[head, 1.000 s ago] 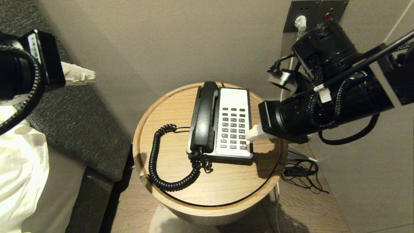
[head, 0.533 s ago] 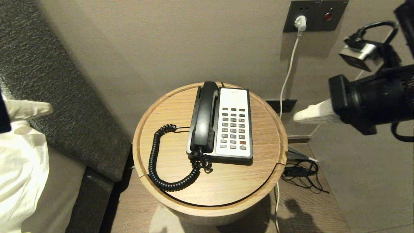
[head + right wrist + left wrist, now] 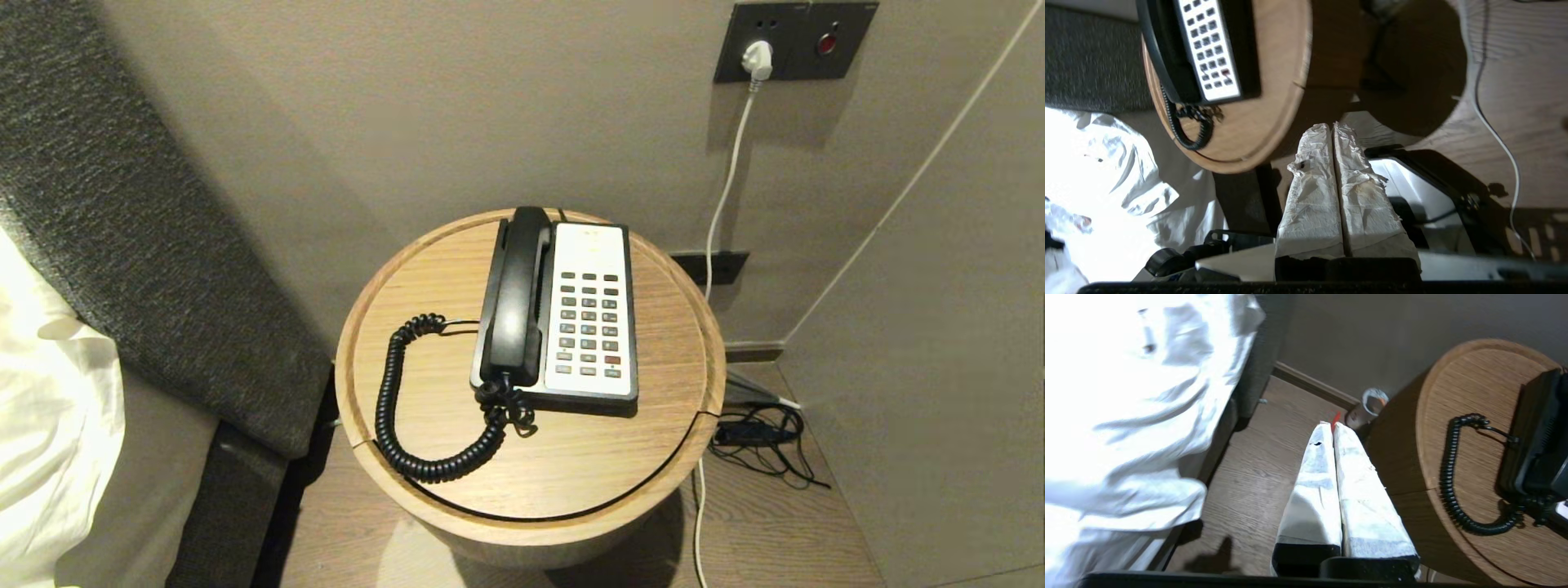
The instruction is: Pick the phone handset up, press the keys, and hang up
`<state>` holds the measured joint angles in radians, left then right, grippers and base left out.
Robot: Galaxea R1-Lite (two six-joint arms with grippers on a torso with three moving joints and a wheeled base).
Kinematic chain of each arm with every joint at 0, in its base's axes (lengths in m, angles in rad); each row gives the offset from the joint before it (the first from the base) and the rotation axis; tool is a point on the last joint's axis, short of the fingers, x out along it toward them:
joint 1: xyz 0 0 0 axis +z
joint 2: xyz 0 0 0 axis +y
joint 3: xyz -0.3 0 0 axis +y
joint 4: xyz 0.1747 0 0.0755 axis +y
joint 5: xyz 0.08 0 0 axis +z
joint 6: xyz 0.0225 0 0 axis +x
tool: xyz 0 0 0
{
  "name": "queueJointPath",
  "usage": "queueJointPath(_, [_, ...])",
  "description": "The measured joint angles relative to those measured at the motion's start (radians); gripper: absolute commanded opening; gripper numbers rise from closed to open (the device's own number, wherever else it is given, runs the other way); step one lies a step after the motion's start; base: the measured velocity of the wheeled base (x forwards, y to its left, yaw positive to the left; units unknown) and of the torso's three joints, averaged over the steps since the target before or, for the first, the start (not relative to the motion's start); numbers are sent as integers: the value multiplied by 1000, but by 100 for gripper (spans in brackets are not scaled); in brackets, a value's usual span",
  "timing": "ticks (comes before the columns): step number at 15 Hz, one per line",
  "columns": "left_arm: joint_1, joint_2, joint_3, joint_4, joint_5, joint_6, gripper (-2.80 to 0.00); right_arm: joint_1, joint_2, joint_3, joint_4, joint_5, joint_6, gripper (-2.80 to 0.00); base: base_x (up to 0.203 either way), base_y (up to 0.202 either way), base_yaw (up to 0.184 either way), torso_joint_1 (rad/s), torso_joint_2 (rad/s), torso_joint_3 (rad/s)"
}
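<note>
Your handset (image 3: 516,298) lies seated in its cradle along the left side of the phone base (image 3: 589,310), which stands near the middle of the round wooden worktop (image 3: 424,286). The coiled cord (image 3: 408,400) runs slack in a loop from the handset's near end across the worktop's left half.

Change noted: a second ago your right arm reached over the keypad (image 3: 588,322) from the right and your left arm stood at the upper left of the head view. Both have since withdrawn, and neither shows in that view now.

Left end effector (image 3: 1329,425): closed, fingers pressed together, holding nothing, high over the floor beside the worktop, between it and the bed (image 3: 1126,396). Right end effector (image 3: 1330,125): closed likewise, empty, off the worktop's edge and clear of the phone.

Assessment: with the handset hung up and both arms retracted, you appear to be at the end of the task, with nothing left on the worktop needing correction. Whether the keys registered cannot be judged from here.
</note>
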<state>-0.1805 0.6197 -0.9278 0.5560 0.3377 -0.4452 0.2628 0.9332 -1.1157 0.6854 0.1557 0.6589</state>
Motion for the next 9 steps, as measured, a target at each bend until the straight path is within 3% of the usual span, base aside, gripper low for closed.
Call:
queueJointPath(6, [132,-250,168,10,-42,14,-280,-101,-324,96,199,21,7,-280,0,0,0,0,0,0])
queueJointPath(9, [150,-341,222,6,-91,69,-280,-134,-432,129,228,30,6,-280,0,0,0,0,0,0])
